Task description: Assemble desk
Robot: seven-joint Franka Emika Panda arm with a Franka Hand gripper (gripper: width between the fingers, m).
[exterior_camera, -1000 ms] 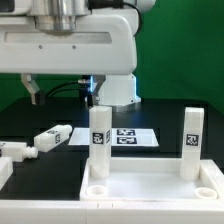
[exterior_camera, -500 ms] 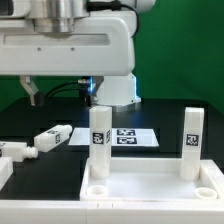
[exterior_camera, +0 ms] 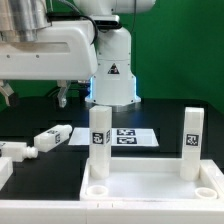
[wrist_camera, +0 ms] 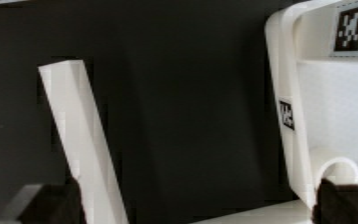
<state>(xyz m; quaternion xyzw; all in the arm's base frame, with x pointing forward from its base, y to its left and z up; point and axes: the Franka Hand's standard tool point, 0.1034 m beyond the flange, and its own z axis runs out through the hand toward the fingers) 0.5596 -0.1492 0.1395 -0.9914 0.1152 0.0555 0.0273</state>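
The black worktop (exterior_camera: 165,125) carries everything, and the big white arm (exterior_camera: 60,50) leans out over the exterior view's left side, probably because the spare parts lie there. Nearest the camera the desk's tabletop (exterior_camera: 150,190) lies rim-up, so its corner sockets face the arm. Two upright legs (exterior_camera: 98,140) (exterior_camera: 192,140) already stand in its far corners. Two loose legs (exterior_camera: 52,137) lie flat on the left, within reach. The pincer (exterior_camera: 35,97) hangs released, fingers spread wide, gripping nothing.
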